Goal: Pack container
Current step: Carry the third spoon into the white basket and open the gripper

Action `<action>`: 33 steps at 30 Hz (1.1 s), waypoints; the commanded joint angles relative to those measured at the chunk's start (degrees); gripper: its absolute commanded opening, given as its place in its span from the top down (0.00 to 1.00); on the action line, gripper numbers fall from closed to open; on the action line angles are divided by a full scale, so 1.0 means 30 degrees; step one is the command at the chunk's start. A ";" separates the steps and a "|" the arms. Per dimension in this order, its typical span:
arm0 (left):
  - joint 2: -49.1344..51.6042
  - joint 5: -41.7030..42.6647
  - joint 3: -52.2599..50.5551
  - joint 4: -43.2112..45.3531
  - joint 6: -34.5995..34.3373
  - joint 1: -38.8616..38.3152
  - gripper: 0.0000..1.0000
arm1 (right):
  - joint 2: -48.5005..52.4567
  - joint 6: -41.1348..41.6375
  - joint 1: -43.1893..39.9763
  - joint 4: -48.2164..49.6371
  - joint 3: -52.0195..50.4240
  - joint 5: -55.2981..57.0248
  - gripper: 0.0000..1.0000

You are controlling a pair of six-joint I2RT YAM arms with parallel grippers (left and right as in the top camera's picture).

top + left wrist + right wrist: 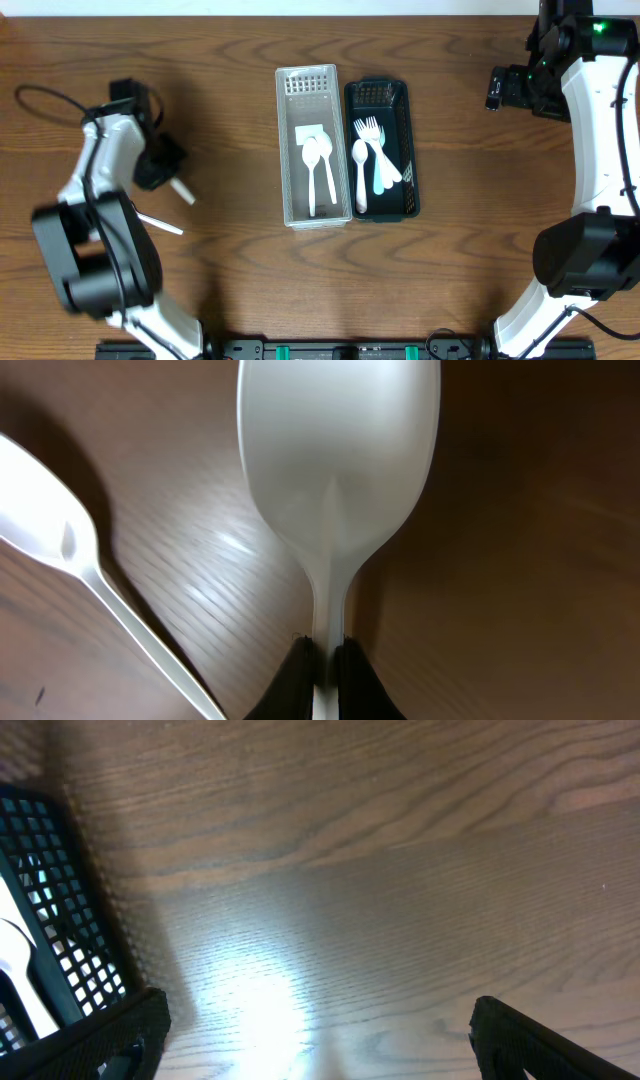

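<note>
Since all else rests on it, the brown wood-grain table [250,290] is logged first.

Centre of the overhead frame: white perforated plastic basket [282,150] and dark green perforated plastic basket [411,140] stand side by side, long walls about touching. The white one carries the stored white plastic spoons [318,165], the dark one the white plastic forks [372,150] and another spoon. Partly sorted by type, so I judge spoons belong in the white basket.

Right gripper [320,1032], upper right of the overhead frame: jaws spread wide, nothing between them, hovering over bare wood beside the dark basket. Probably parked clear.

Left gripper [322,670], left of the overhead frame, well apart from both baskets: fingertips pinched tight on the thin handle of the held white plastic spoon [335,480]. Bowl points away, free for laying down.

Loose white plastic spoon [90,580] lies on the table just beside it, not yet packed.
</note>
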 commanded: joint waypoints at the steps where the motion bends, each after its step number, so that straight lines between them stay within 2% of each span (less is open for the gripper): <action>1: -0.2958 -0.0153 0.0780 0.0015 0.0750 -0.2193 0.94 | 0.0131 -0.0211 -0.0248 -0.0058 -0.0087 0.0066 0.01; 7: -0.5384 -0.0160 0.0780 0.0197 0.0787 -0.7286 0.94 | 0.0131 -0.0211 -0.0248 -0.0080 -0.0087 0.0058 0.01; 11: -0.4998 -0.0160 0.0772 0.0474 0.0896 -1.0513 0.94 | 0.0131 -0.0211 -0.0248 -0.0080 -0.0087 0.0058 0.01; 15: -0.3716 -0.0153 0.0772 0.1115 0.0889 -1.2400 0.94 | 0.0131 -0.0211 -0.0240 -0.0087 -0.0087 0.0058 0.01; 23: -0.0357 -0.0146 0.0780 0.1450 0.0889 -1.3457 0.94 | 0.0131 -0.0211 -0.0240 -0.0284 -0.0087 0.0058 0.01; 26: 0.0306 -0.0153 0.0780 0.1545 0.0925 -1.3391 0.78 | 0.0131 -0.0211 -0.0240 -0.0372 -0.0087 0.0058 0.01; 29: 0.0284 -0.0153 0.0801 0.1647 0.1574 -1.3260 0.76 | 0.0131 -0.0211 -0.0240 -0.0379 -0.0087 0.0058 0.01; 33: -0.0714 -0.0226 0.1494 0.1370 0.2601 -1.2815 0.69 | 0.0131 -0.0204 -0.0240 -0.0444 -0.0087 0.0058 0.01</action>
